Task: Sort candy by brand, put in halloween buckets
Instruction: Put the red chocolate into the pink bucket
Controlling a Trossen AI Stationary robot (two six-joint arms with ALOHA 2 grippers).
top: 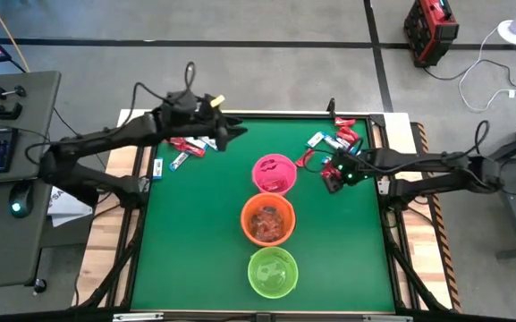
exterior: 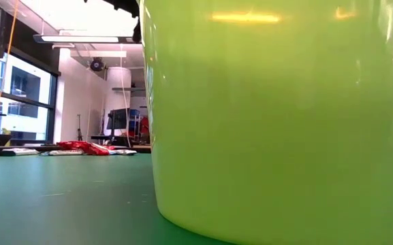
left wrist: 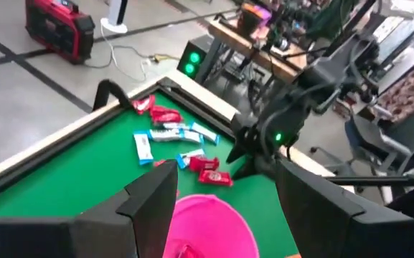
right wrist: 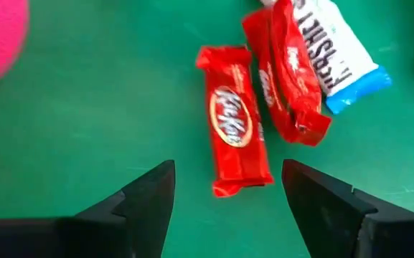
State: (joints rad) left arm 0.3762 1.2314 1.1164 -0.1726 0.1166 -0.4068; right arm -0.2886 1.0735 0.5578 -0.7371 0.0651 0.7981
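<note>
- Nearest the low camera stands the lime green round plastic bucket (exterior: 278, 116), filling the right of the frame; in the high view it is lowest in the column, below the orange bucket (top: 267, 219) and pink bucket (top: 274, 173).
- We see the right gripper (right wrist: 224, 197) with fingers spread, empty, straddling the red flat KitKat packet (right wrist: 234, 118) on the green table mat (right wrist: 85, 122).
- We judge the packet light, thin, slippery-wrapped and crushable; grip across its narrow width at mid-length.
- We see the left gripper (left wrist: 224, 190) spread open, empty, above the pink bucket.
</note>
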